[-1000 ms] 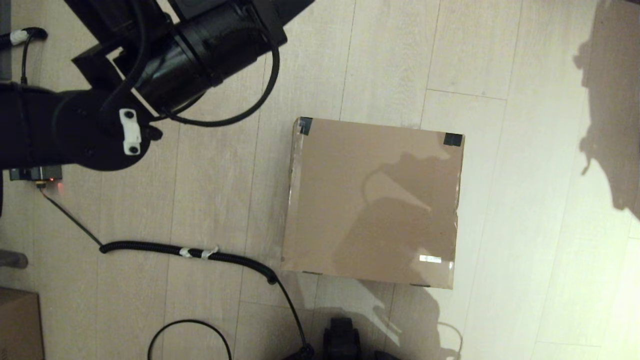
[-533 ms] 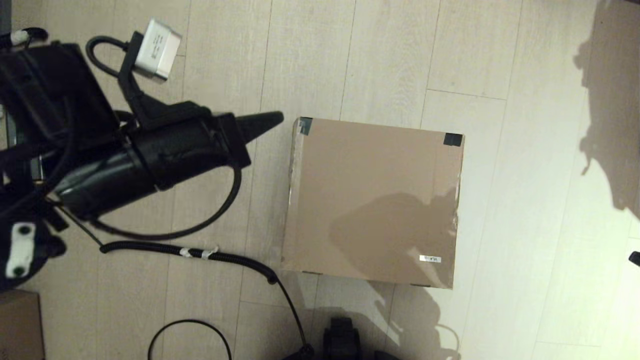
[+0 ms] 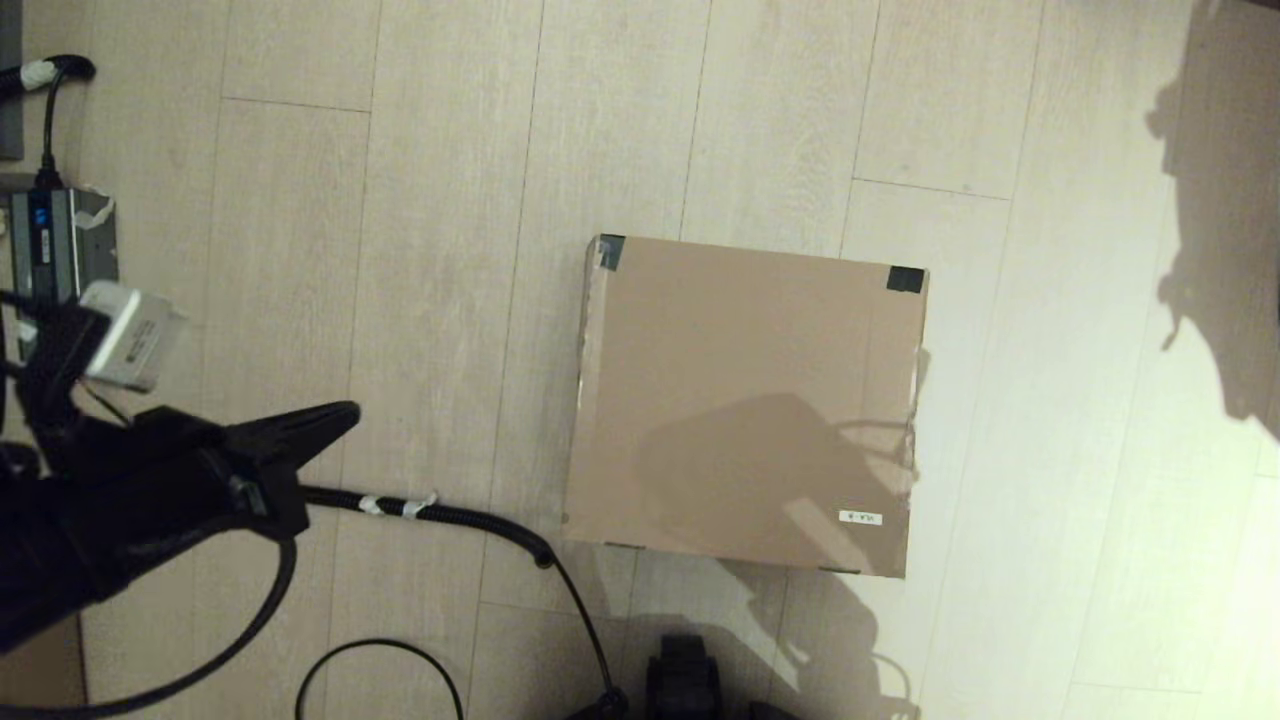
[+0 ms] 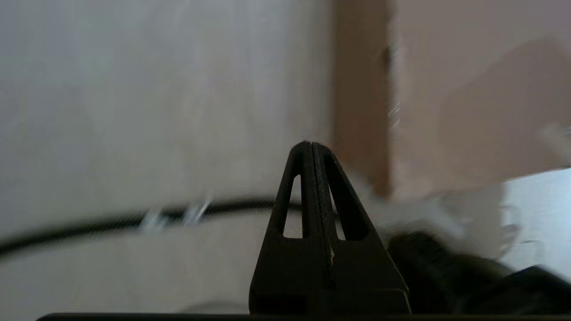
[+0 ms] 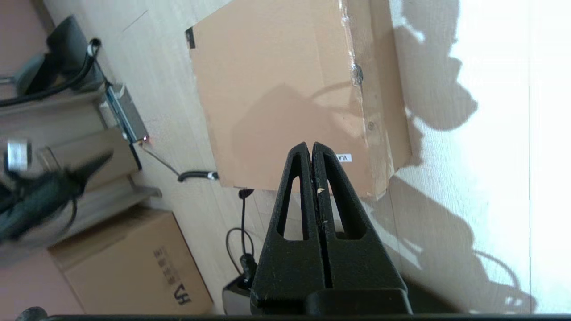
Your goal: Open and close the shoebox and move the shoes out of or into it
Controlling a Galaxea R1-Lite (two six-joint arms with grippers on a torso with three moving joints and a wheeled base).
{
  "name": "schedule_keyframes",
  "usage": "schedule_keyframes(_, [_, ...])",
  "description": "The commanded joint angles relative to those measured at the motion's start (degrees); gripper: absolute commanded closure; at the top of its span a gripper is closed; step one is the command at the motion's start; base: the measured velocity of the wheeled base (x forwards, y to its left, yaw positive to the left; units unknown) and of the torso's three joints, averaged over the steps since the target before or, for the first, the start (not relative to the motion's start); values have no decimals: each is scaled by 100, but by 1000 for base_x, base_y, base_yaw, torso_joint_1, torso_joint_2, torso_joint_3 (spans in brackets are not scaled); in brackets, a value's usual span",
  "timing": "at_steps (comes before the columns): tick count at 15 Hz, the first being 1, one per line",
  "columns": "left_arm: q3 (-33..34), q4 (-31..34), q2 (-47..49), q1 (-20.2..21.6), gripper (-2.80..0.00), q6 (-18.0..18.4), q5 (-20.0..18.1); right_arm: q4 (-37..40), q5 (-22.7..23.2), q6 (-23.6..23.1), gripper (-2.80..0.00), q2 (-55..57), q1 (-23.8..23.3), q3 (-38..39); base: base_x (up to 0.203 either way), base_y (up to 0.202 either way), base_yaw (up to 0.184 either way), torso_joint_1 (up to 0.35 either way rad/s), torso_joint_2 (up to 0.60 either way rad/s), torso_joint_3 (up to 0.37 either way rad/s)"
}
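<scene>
While the shoebox sits lidded on the floor, unopened, left gripper and right gripper fingers clenched empty; shoes unseen.

Floor: pale wood-look planks, seams running roughly 12 to 6 o'clock in my head view, w/ dark shadows at 2–3 o'clock. Resting directly on it: the shoebox, lid flat and shut, black tape at its two far corners, small white label nr its 5 o'clock corner. A corrugated black cable runs from 9 o'clock to the box's near-left corner. A thin black wire loop lies at 7 o'clock. A grey electronics unit sits at 10 o'clock. A second, darker carton stands well apart from the shoebox.
</scene>
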Motion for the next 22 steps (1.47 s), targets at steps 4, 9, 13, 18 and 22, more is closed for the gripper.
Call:
schedule_keyframes(4, [2093, 322, -2222, 880, 0, 22, 278, 390, 63, 38, 0, -257, -40, -314, 0, 0, 0, 0, 0, 0])
schedule_keyframes(9, [2808, 2360, -4931, 1427, 0, -4, 411, 834, 50, 30, 0, -273, -44, -579, 0, 0, 0, 0, 0, 0])
schedule_keyframes(13, [2804, 3497, -6660, 1318, 0, -58, 427, 835, 63, 30, 0, -256, -40, -508, 0, 0, 0, 0, 0, 0])
schedule_keyframes(18, [2910, 3371, -6925, 1284, 0, -193, 469, 835, 62, 30, 0, -256, -40, -516, 0, 0, 0, 0, 0, 0])
schedule_keyframes(22, [2910, 3371, -6925, 1284, 0, -396, 497, 839, 63, 34, 0, -273, -40, -459, 0, 0, 0, 0, 0, 0])
